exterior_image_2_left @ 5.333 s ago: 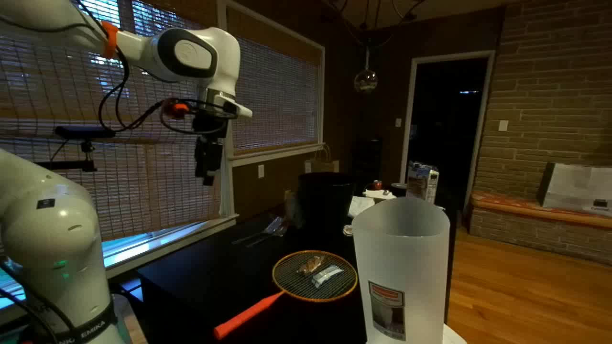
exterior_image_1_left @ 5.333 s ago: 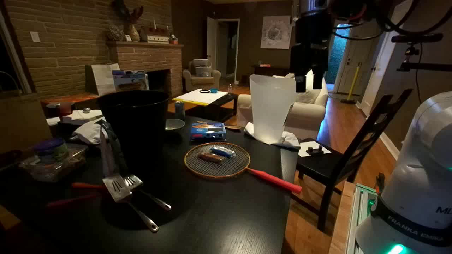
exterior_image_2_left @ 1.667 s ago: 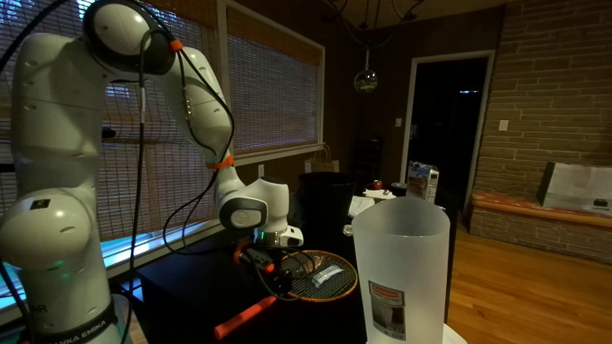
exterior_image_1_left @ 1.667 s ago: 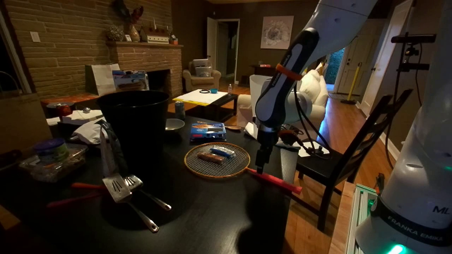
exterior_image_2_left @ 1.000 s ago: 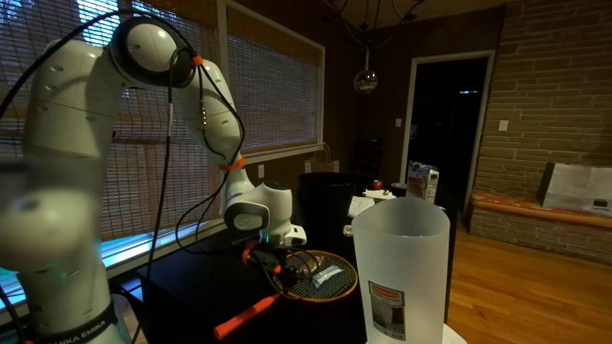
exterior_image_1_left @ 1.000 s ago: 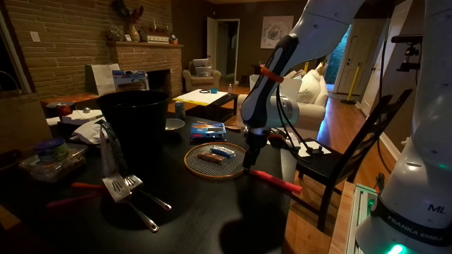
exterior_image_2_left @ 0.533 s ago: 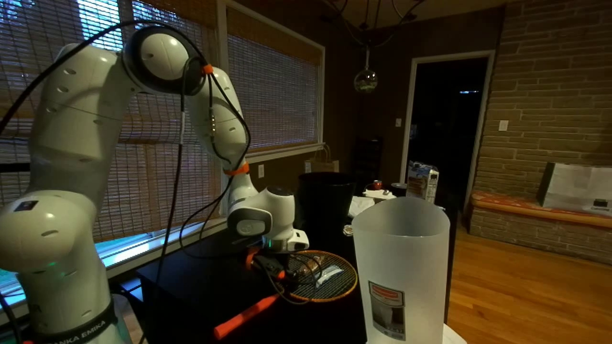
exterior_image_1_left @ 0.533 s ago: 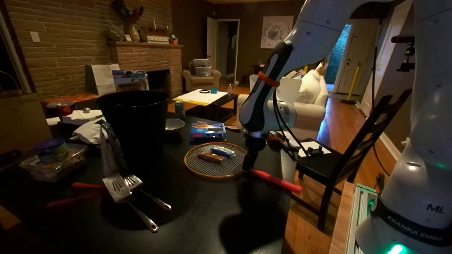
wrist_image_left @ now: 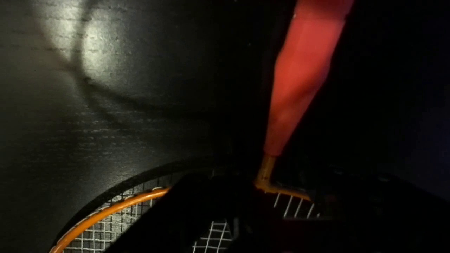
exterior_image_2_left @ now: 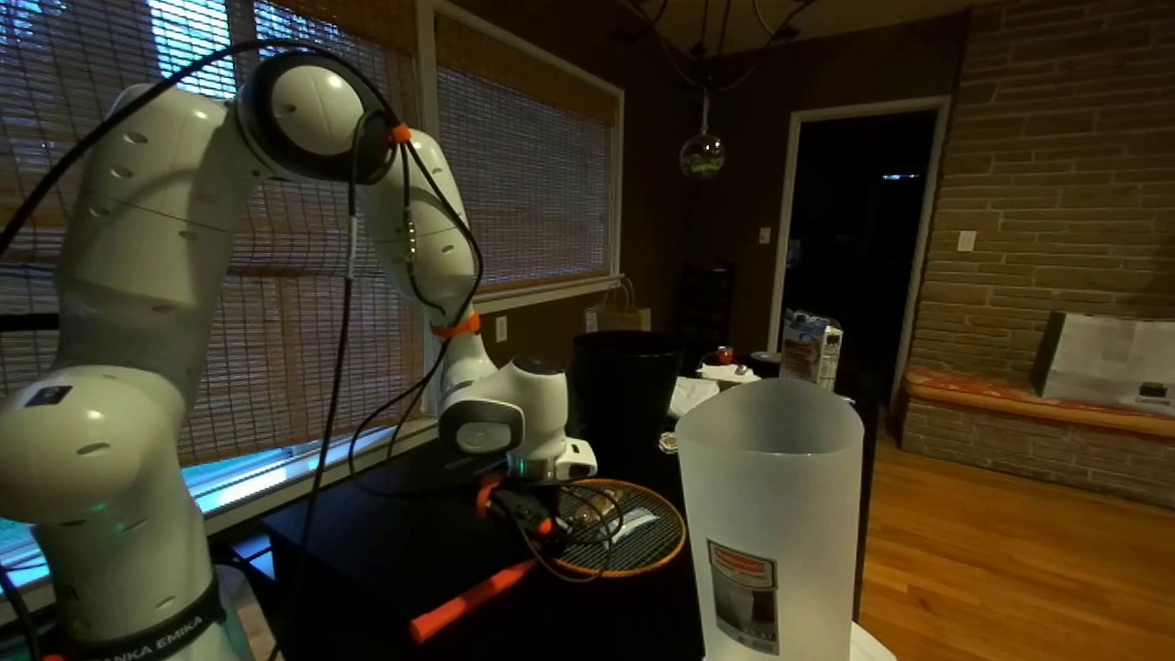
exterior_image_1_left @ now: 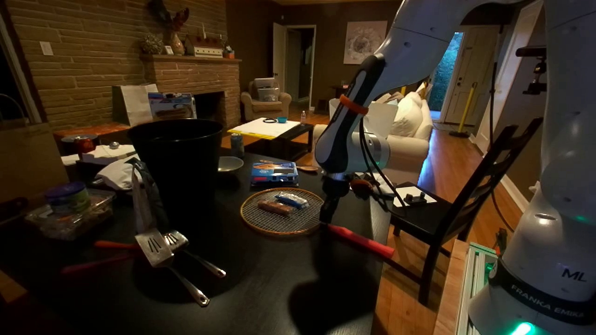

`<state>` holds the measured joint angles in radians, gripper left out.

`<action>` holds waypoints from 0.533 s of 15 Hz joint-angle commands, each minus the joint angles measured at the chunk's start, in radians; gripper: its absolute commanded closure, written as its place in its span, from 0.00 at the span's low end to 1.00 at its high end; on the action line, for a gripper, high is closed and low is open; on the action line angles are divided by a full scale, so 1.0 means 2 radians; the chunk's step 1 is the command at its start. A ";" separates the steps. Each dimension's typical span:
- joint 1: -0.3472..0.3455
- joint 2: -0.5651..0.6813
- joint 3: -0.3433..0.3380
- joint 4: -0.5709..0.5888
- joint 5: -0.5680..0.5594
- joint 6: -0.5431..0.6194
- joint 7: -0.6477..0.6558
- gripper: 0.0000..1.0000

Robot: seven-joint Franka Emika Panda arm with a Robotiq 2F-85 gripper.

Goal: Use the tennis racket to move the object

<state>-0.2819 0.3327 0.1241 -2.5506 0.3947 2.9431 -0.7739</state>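
Far left of room: brick wall (exterior_image_1_left: 88, 42) and fireplace (exterior_image_1_left: 209, 102), light is dim.
Left end of bench: clear tub (exterior_image_1_left: 100, 211), purple-lidded jar (exterior_image_1_left: 69, 201) on it.
Slotted metal spatulas (exterior_image_1_left: 155, 248): beside the foot of the black bin (exterior_image_1_left: 174, 172), which is upright.
Bench (exterior_image_1_left: 260, 284): black, faint sheen.
Racket (exterior_image_1_left: 298, 222): on bench, hoop left, red handle right in an exterior view.
Brown packet (exterior_image_1_left: 274, 208), blue-and-white packet (exterior_image_1_left: 292, 201): both on the netting, close together.
Blue box (exterior_image_1_left: 274, 174): just behind the hoop.
Jaws: at racket neck, where hoop meets handle; too dark to tell if clenched on it.
Frosted bin (exterior_image_2_left: 780, 514): upright, near the hoop in an exterior view.
Far right: black chair (exterior_image_1_left: 429, 223) on wood floor (exterior_image_1_left: 456, 160), past bench edge.
Racket vs half a second ago: nudged slightly left in an exterior view, packets moved with it.
Arm (exterior_image_1_left: 344, 139) vs first frame: was up high, well apart from racket; now down at it.
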 commanded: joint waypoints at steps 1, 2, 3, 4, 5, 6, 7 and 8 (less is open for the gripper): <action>-0.004 0.007 0.001 0.005 0.000 0.012 -0.007 0.33; -0.003 0.007 0.000 0.005 -0.001 0.011 -0.006 0.33; -0.001 0.007 -0.003 0.004 -0.003 0.013 -0.004 0.45; 0.001 0.008 -0.006 0.004 -0.005 0.013 -0.003 0.47; 0.002 0.008 -0.007 0.004 -0.007 0.013 -0.002 0.50; 0.002 0.008 -0.009 0.004 -0.008 0.014 -0.001 0.56; 0.003 0.008 -0.011 0.004 -0.009 0.015 -0.001 0.66; 0.004 0.009 -0.012 0.004 -0.009 0.015 0.000 0.78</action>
<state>-0.2818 0.3337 0.1141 -2.5503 0.3910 2.9502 -0.7739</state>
